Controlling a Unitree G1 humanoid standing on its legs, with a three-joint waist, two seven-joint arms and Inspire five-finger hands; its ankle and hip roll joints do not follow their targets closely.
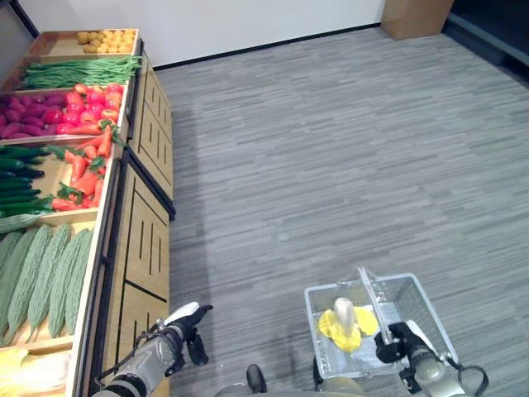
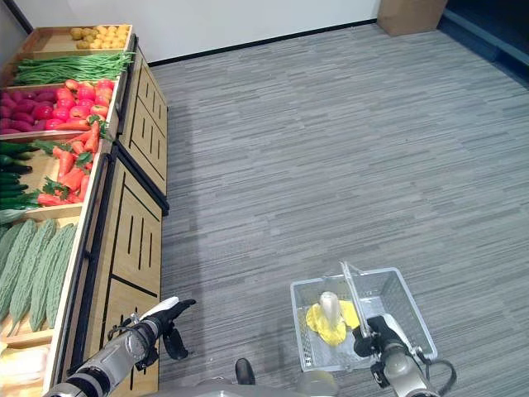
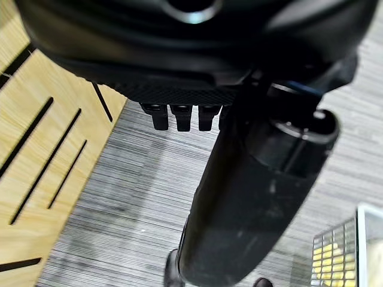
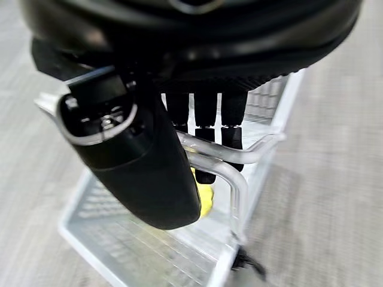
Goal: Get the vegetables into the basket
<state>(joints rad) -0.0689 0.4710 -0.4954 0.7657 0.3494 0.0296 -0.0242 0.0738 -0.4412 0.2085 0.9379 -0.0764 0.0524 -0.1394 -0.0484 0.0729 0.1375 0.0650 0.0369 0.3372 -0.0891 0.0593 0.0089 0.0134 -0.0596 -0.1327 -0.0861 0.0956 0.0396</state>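
A white wire basket (image 1: 326, 287) hangs from my right hand above the grey floor at the lower right, with a yellow vegetable with a pale stalk (image 1: 345, 327) lying in it. My right hand (image 1: 397, 341) is shut on the basket's handle (image 4: 227, 158), its fingers (image 4: 206, 107) curled round the bars. My left hand (image 1: 183, 329) hangs beside the front of the wooden produce stand (image 1: 140, 240), fingers relaxed and holding nothing. On the stand lie bitter gourds (image 1: 41, 281), carrots (image 1: 87, 165), cucumbers (image 1: 16, 178), tomatoes (image 1: 87, 103) and green beans (image 1: 78, 73).
The stand runs along the left side, its slatted front panels facing the floor. Grey carpet spreads wide to the right of it. A brown box (image 1: 417, 16) sits against the far wall at the upper right.
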